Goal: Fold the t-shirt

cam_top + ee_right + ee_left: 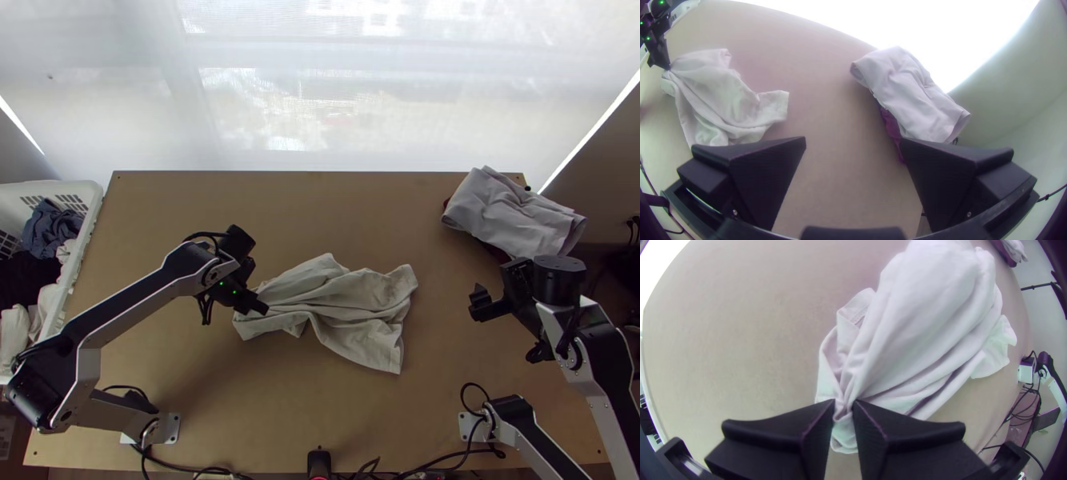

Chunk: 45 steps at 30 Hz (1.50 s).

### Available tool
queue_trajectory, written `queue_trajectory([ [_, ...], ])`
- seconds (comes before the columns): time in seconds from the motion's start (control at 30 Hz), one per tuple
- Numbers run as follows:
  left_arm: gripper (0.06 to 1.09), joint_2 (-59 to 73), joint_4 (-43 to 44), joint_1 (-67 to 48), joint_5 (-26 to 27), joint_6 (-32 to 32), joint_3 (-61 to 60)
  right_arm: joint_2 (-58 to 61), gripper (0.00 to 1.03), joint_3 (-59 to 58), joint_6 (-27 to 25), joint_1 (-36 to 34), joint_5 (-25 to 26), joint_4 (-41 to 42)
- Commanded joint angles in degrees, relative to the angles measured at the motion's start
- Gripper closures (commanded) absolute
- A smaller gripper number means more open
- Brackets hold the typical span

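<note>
1. Pinching a gathered part of the pale t-shirt (356,308), close to its left end, with the left tool (262,307); leaving a short bit of cloth poking out past the pinch.
2. Fanning out from there in long creases, toward the right; lying bunched across the middle of the wooden desk (184,208), neither flat nor neatly folded.
3. Spread wide at the right tool (494,286), over the desk's right part, well apart from the t-shirt.
4. Beyond that, at the far right corner: resting partly over the edge, as a loosely folded grey cloth (512,212), on top of a dark red cloth (892,126).
5. Standing beside the desk's left edge, as a white basket (90,228); holding dark and light clothes (50,224).
6. Running along the near edge, as black cables (188,466).
</note>
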Motion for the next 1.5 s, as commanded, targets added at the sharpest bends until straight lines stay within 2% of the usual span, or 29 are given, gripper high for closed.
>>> queue_trajectory([
  [0.0,1.01,0.94,0.39,0.02,-0.43,0.02,0.45,2.56,0.05,0.2,-0.07,0.51,-0.02,1.94],
  [0.07,1.05,0.15,0.04,0.2,-0.43,-0.07,1.24,3.35,0.05,0.82,-0.07,0.95,-0.02,2.21],
  [0.2,1.05,-1.25,-0.76,0.37,-0.43,-0.15,3.53,5.73,0.05,2.75,0.36,3.68,-0.11,2.21],
  [0.6,1.05,-3.01,-0.84,4.51,-0.43,-0.07,5.02,12.14,0.05,2.23,-3.5,31.63,-3.27,-5.35],
  [0.7,1.05,-2.66,-0.58,4.51,-0.43,-0.33,5.02,15.13,0.05,1.7,-4.47,36.55,-3.8,-7.28],
  [0.8,1.05,-2.22,-0.32,4.51,-0.43,-0.77,5.11,18.91,0.05,0.91,-6.14,37.95,-6.88,-9.22],
  [0.9,1.05,-1.69,-0.23,4.42,-0.43,-1.12,5.02,22.34,0.07,0.47,-6.05,38.3,-11.53,-9.31],
  [1.0,1.05,-1.25,-0.23,4.68,-0.52,-1.03,5.2,25.77,0.07,0.29,-5.52,39.45,-13.64,-7.37],
  [1.17,1.05,-0.46,-0.23,5.3,-0.52,-0.95,5.72,30.16,0.08,-0.76,-3.85,39.45,-14.61,-1.66],
  [1.27,1.05,0.06,-0.14,5.47,-0.52,-0.95,5.9,31.39,0.13,-1.73,-2.62,39.27,-14.96,1.15],
  [1.47,1.05,0.42,-0.05,5.47,-0.43,-0.95,5.99,32.53,0.16,-4.19,-3.41,35.49,-14.87,5.02],
])
